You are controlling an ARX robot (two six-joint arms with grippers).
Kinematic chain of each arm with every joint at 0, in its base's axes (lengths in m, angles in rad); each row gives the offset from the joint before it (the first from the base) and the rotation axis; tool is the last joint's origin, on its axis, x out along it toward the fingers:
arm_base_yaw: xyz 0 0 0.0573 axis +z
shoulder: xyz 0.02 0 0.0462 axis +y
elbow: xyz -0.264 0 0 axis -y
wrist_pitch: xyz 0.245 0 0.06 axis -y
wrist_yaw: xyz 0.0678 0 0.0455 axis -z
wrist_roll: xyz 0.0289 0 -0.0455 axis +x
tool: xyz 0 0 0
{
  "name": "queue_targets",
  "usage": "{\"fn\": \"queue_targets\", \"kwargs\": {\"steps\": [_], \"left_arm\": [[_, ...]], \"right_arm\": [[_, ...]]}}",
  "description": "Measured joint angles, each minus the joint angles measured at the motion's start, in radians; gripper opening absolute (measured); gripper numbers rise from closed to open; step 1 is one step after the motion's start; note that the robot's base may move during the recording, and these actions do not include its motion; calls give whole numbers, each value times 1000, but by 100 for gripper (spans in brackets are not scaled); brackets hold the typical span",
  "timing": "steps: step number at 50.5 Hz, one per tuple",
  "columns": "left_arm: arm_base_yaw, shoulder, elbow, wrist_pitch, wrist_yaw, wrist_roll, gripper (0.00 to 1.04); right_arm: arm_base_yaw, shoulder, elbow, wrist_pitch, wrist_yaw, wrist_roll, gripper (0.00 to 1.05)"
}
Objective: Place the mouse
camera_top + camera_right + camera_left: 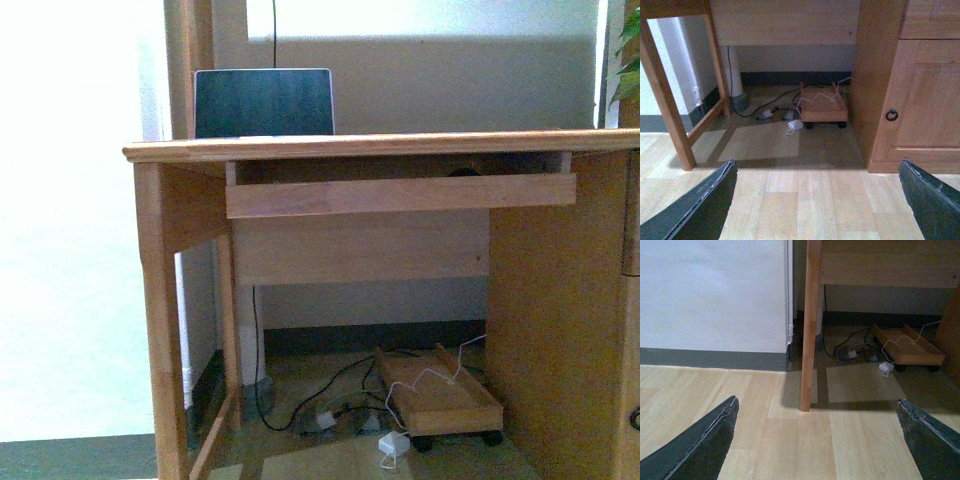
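Note:
The mouse is not clearly in view. In the front view a small dark rounded shape (462,171) shows in the gap between the desk top (400,146) and the pull-out tray front (400,195); I cannot tell what it is. My left gripper (816,404) is open and empty, low over the wooden floor in front of the desk's left leg (809,340). My right gripper (817,164) is open and empty over the floor, facing the desk's knee space. Neither arm shows in the front view.
A laptop (264,103) stands open at the desk's back left. Under the desk are a wheeled wooden stand (440,395), cables and a white adapter (392,443). A cupboard door with a ring handle (891,115) is at the desk's right. A white wall (715,295) is at the left.

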Motion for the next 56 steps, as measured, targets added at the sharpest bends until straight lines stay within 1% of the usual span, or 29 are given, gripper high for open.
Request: {"fn": "queue_targets", "kwargs": {"steps": [56], "left_arm": [[0,0,0,0,0,0,97]], "right_arm": [[0,1,0,0,-2,0,97]]}}
